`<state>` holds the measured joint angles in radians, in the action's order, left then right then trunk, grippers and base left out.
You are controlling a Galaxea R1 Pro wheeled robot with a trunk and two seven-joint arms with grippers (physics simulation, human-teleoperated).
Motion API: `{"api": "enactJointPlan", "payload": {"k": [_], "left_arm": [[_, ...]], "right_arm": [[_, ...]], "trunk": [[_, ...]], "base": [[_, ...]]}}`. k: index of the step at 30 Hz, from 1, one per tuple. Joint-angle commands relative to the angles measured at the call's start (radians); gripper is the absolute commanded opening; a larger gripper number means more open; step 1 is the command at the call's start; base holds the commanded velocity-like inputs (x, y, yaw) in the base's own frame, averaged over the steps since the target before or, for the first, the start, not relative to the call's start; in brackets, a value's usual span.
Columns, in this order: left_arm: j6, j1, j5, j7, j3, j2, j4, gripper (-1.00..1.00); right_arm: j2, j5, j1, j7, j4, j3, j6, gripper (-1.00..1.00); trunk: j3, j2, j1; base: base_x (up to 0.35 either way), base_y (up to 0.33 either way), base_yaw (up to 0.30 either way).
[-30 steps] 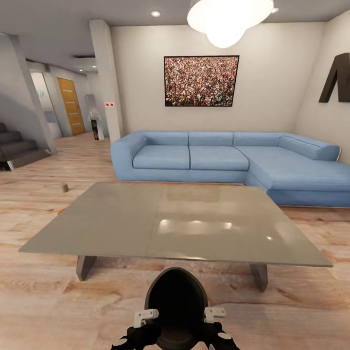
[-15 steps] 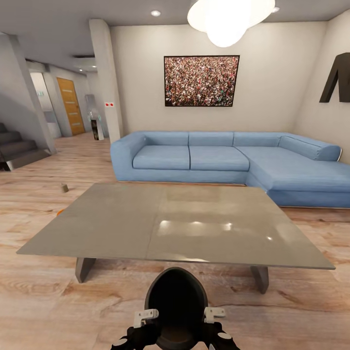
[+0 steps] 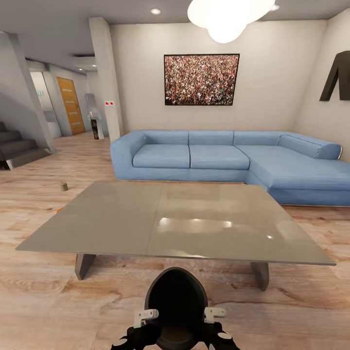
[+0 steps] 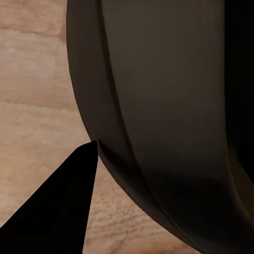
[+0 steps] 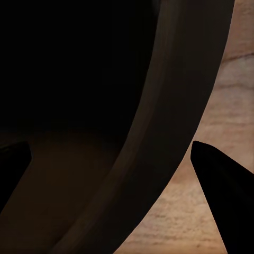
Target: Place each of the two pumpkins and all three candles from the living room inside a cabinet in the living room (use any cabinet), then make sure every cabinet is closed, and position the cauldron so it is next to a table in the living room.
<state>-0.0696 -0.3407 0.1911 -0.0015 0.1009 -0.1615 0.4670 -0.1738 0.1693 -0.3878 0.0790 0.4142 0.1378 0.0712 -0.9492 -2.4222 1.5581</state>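
The black cauldron hangs low in front of me, held by its rim between both grippers. My left gripper and right gripper are each shut on the cauldron's rim on opposite sides. In the left wrist view one dark finger lies outside the cauldron wall. In the right wrist view the fingers straddle the wall. The grey low table stands just beyond the cauldron. A small candle sits on the floor at the left. An orange sliver of a pumpkin peeks past the table's left edge. The cabinet is out of view.
A blue corner sofa runs behind the table and along the right. Stairs rise at the far left, with a pillar and a hallway beyond. Wood floor lies between me and the table.
The whole view has crept forward and the table's near edge sits a little higher and wider in the picture. Cauldron and both grippers keep their places relative to me.
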Motion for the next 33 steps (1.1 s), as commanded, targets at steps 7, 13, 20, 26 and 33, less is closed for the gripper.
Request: {"api": "enactJointPlan", "payload": {"k": [7,13,20,26,33], "left_arm": [[-0.003,0.001,0.016,-0.034,0.017,0.005,0.005,-1.0],[-0.003,0.001,0.016,-0.034,0.017,0.006,0.005,-1.0],[-0.004,0.001,0.016,-0.034,0.017,0.007,0.005,-1.0],[-0.004,0.001,0.015,-0.034,0.017,0.007,0.005,-1.0],[-0.004,0.001,0.015,-0.034,0.017,0.007,0.005,-1.0]], "right_arm": [[0.002,0.027,-0.002,-0.021,0.002,-0.001,0.006,-1.0],[0.002,0.027,-0.002,-0.021,0.002,-0.001,0.006,-1.0],[0.002,0.027,-0.002,-0.021,0.002,-0.001,0.006,-1.0],[0.002,0.027,-0.002,-0.021,0.002,-0.001,0.006,-1.0],[0.002,0.027,-0.002,-0.021,0.002,-0.001,0.006,-1.0]], "trunk": [[-0.023,-0.05,0.027],[-0.039,-0.078,0.042],[-0.039,-0.078,0.042],[-0.039,-0.078,0.042],[-0.039,-0.078,0.042]], "base": [[0.0,0.0,0.0],[0.0,0.0,0.0],[0.0,0.0,0.0],[0.085,0.0,0.0],[0.059,0.0,0.0]]}}
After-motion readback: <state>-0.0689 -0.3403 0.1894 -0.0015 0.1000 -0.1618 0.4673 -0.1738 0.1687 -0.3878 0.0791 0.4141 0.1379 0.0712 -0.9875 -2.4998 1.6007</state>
